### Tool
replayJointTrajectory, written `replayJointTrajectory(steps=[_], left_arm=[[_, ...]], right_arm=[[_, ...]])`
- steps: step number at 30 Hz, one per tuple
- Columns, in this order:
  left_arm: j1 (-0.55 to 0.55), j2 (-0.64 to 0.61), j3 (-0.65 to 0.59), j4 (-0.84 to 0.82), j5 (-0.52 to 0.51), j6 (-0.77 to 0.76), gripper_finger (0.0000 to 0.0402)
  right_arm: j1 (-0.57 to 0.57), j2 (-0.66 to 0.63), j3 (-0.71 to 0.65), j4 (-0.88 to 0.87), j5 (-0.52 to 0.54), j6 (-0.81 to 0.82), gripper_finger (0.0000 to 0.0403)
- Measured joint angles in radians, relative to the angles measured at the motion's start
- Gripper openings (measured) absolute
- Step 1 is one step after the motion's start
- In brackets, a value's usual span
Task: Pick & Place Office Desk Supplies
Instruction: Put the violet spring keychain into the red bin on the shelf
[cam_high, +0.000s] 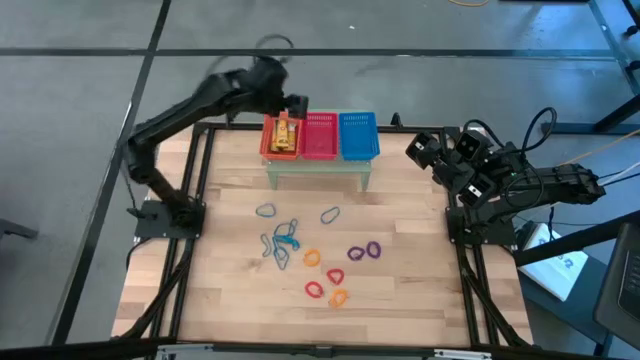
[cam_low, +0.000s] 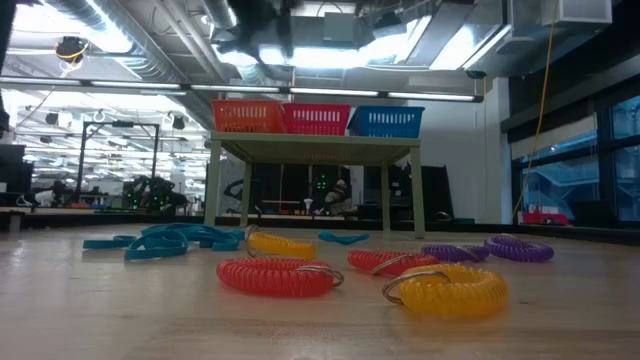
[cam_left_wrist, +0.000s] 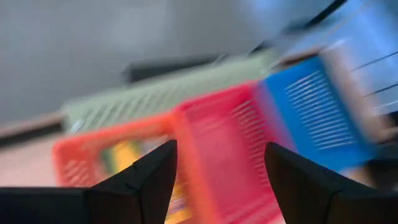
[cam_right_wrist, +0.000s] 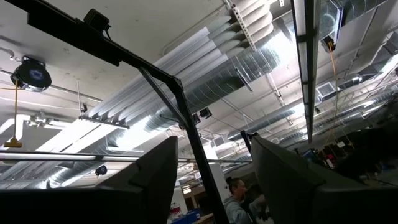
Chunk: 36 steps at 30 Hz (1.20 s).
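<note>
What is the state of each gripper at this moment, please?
Left gripper: open, holding nothing, above the orange basket.
Right gripper: open, empty, raised at the table's right side.

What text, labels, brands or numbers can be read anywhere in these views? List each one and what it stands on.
None can be read.
Yellow items in the orange basket: print, if any, is too small to tell.
Red basket, blue basket, coil loops on the table: no marks visible.
White sheet beside the table: blue marks, unreadable.
</note>
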Motion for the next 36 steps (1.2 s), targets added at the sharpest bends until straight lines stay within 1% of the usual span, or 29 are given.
replayJointTrajectory(steps=[3,6,9,10,12,16,18,20,22,24,26,31,34,36], left_arm=[[-0.054,-0.090,0.002,0.162,0.000,0.012,0.0239],[-0.149,-0.156,0.002,0.343,-0.009,0.053,0.0240],[-0.286,-0.189,0.002,0.480,-0.030,0.095,0.0239],[-0.342,-0.191,0.003,0.506,-0.047,0.105,0.0239],[-0.454,-0.185,0.003,0.510,-0.113,0.123,0.0237],[-0.664,-0.115,0.001,0.452,-0.308,0.132,0.0235],[-0.747,-0.057,0.001,0.463,-0.391,0.131,0.0235],[-0.818,0.009,0.001,0.508,-0.461,0.120,0.0235],[-0.868,0.079,0.001,0.598,-0.519,0.113,0.0234],[-0.908,0.148,0.001,0.695,-0.570,0.102,0.0233],[-0.929,0.207,0.001,0.735,-0.598,0.050,0.0233],[-0.962,0.318,0.001,0.755,-0.678,-0.127,0.0233],[-0.987,0.361,0.001,0.756,-0.717,-0.236,0.0233],[-1.007,0.382,0.001,0.728,-0.744,-0.303,0.0233]], right_arm=[[0.000,0.000,0.000,0.000,-0.022,0.000,0.0206],[0.005,0.000,0.000,0.000,-0.026,0.005,0.0206],[0.019,0.000,0.000,-0.002,-0.025,0.012,0.0206],[0.023,0.000,0.000,-0.004,-0.025,0.013,0.0206],[0.032,0.001,0.000,-0.010,-0.022,0.017,0.0206],[0.057,0.007,0.000,-0.038,-0.013,0.026,0.0206],[0.075,0.009,0.000,-0.067,-0.009,0.030,0.0206],[0.098,0.017,0.000,-0.095,0.005,0.052,0.0206],[0.120,0.024,0.000,-0.139,0.007,0.063,0.0206],[0.140,0.030,0.000,-0.179,0.014,0.064,0.0206],[0.159,0.033,0.000,-0.217,0.026,0.062,0.0206],[0.198,0.033,0.000,-0.253,0.029,0.060,0.0206],[0.220,0.033,0.000,-0.256,0.006,0.060,0.0206],[0.237,0.033,0.000,-0.264,-0.003,0.060,0.0206]])
